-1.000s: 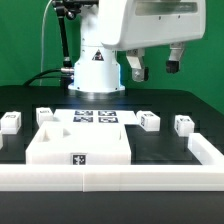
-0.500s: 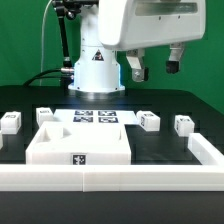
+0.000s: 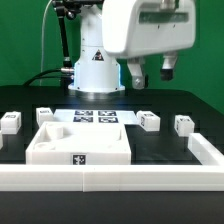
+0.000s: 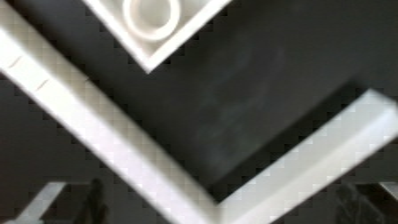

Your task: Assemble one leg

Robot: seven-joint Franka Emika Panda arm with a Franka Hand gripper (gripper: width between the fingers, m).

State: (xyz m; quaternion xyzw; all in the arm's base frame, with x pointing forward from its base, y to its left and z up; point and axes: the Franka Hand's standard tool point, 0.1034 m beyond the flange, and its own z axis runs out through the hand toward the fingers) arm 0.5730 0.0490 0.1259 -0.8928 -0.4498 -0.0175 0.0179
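Several small white legs with marker tags lie on the black table: two at the exterior view's left (image 3: 10,122) (image 3: 45,115) and two at its right (image 3: 149,121) (image 3: 183,125). The large white square plate (image 3: 70,148) lies at the front centre. My gripper (image 3: 151,72) hangs high above the table's right half, open and empty, well above the legs. In the wrist view only the dark fingertips (image 4: 50,203) show at the corners. No leg shows there.
The marker board (image 3: 96,117) lies behind the plate, in front of the arm's base (image 3: 97,75). A white rail (image 3: 120,177) runs along the table's front and up its right side (image 3: 206,150). In the wrist view the rail corner (image 4: 205,180) forms a white V.
The gripper head has turned and dropped a little; its fingers sit slightly lower and nearer together in the view. The legs and plate have not moved.
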